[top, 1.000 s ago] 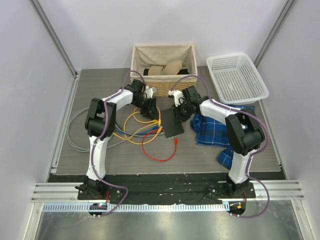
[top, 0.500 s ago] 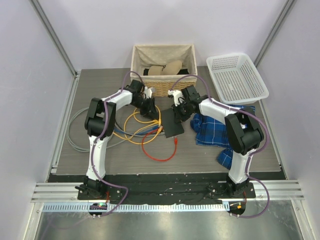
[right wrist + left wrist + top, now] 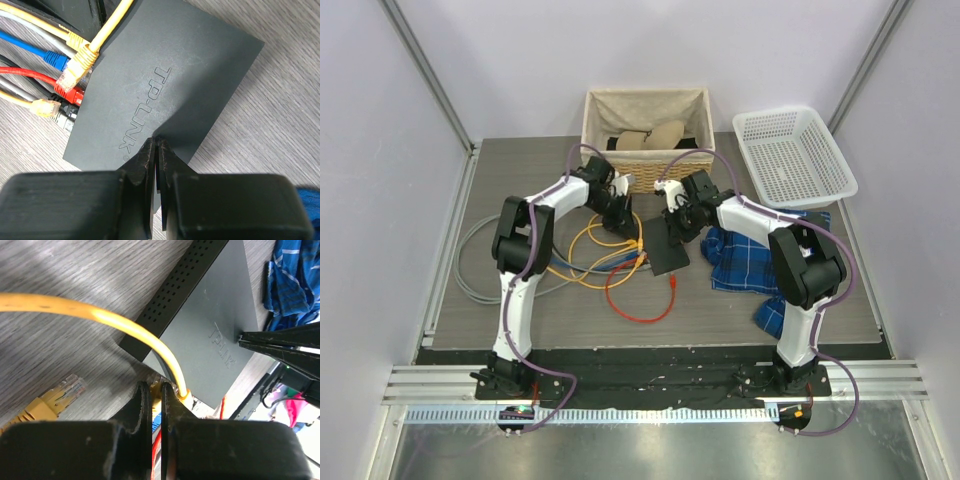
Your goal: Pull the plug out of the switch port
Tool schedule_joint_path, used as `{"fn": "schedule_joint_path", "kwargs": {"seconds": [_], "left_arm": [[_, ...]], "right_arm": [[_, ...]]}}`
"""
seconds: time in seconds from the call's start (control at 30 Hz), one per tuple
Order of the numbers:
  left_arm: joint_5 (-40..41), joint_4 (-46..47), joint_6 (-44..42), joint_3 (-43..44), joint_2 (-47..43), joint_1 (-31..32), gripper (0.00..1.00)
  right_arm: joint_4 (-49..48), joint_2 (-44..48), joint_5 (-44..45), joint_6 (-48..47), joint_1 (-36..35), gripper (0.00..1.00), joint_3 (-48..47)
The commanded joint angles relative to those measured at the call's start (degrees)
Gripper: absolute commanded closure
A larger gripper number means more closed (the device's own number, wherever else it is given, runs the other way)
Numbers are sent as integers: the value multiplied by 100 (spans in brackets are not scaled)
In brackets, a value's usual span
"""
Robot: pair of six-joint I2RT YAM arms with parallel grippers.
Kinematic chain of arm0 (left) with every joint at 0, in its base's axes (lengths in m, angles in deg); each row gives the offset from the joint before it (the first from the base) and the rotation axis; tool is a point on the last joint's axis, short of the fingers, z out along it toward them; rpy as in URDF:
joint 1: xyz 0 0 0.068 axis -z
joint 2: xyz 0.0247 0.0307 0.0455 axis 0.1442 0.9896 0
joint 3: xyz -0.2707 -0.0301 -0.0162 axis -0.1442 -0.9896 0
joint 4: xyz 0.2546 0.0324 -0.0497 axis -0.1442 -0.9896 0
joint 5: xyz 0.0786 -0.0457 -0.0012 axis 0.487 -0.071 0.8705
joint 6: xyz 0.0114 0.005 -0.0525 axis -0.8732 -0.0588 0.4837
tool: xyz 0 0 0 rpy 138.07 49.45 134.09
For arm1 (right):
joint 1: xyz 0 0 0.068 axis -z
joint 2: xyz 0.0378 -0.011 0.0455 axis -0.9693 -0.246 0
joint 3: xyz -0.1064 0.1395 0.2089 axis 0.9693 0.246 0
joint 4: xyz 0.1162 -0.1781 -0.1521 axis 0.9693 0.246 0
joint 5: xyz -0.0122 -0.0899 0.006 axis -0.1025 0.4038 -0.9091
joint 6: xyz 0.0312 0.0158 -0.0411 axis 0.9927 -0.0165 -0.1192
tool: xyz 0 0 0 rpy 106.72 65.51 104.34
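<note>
Table [image 3: 520,310]: a wicker basket [image 3: 650,178] stands at the far centre and a white plastic basket [image 3: 790,112] at the far right. A blue checked cloth [image 3: 760,255] lies at the right, with loops of grey, yellow, blue and red cable [image 3: 640,300] left of centre.

The switch [image 3: 665,245] lies flat at mid-table between the two arms. Its socket edge faces the cable loops on the left, and several plugs crowd that edge.

Right gripper [image 3: 155,142]: the fingers are pressed together with nothing between them. Their tips rest on the switch's top face beside the embossed brand lettering, apparently pinning the box down. Its pose is the same as a second ago.

Left gripper [image 3: 156,390]: a second ago its jaws stood apart at the socket edge. They have now drawn in and appear clamped on the yellow plug [image 3: 84,57], whose cable arches up and away to the left.

Significance: the plug is out of its port, and the switch has not shifted. The grasp therefore looks made and the withdrawal already done. The next move is judged to be a move away from the socket edge while the right gripper holds the box.
</note>
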Motion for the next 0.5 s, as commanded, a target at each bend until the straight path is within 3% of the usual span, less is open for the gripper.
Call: {"fn": "schedule_joint_path", "kwargs": {"seconds": [0.0, 0.1, 0.2, 0.27, 0.47], "left_arm": [[1468, -342, -453, 184, 585, 67, 100], [1187, -343, -611, 168, 596, 93, 100], [468, 167, -401, -526, 490, 111, 100], [456, 98, -470, -659, 490, 216, 100], [746, -674, -1042, 455, 858, 173, 100]], "right_arm": [[501, -373, 257, -113, -61, 90, 155], [492, -399, 248, -104, -70, 90, 138], [492, -408, 248, -104, -70, 90, 120], [484, -417, 248, -95, -70, 90, 94], [484, -452, 248, -86, -70, 90, 50]]}}
